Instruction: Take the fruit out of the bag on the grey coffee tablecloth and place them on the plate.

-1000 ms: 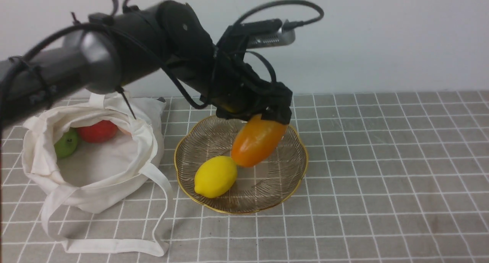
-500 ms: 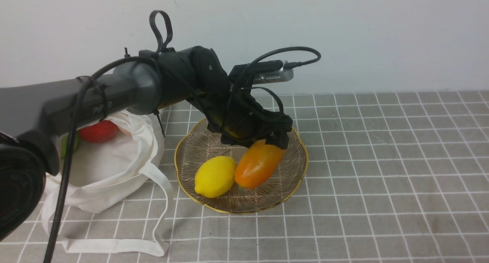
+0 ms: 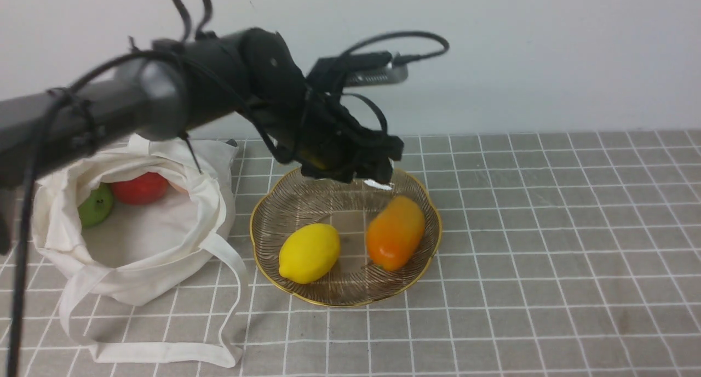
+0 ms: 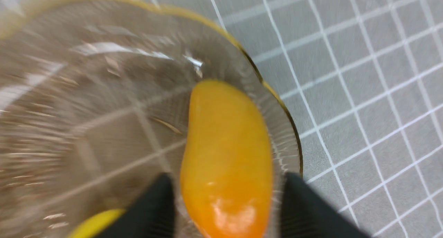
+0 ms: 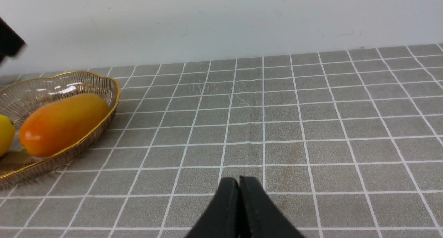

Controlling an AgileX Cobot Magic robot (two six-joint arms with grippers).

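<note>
Now the oblong mango (image 3: 395, 233) lies on its side in the right half of the plate (image 3: 285, 201). It is glossy, orange deepening to red-orange at its near end, and a yellow lemon (image 3: 309, 253) lies a little apart on its left. The plate is brownish see-through glass, finely ribbed, with a scalloped gold rim. It stands on the grey tablecloth (image 3: 547, 229) just right of the bag (image 3: 137, 281). The bag sits open, with a round red fruit (image 3: 141, 188) and a green apple (image 3: 96, 205) side by side at its far-left inside.

The left gripper (image 3: 366, 171) hangs above the plate's far edge, clear of the mango, jaws parted. The blurred left wrist view shows what the front view hides: the two black fingers (image 4: 152, 210) stand either side of the mango with a gap on each side, gripping nothing. Only the right wrist view shows the right gripper (image 5: 239, 203). Its jaws are pressed together, empty, low over the tablecloth, well to the right of the plate.
</note>
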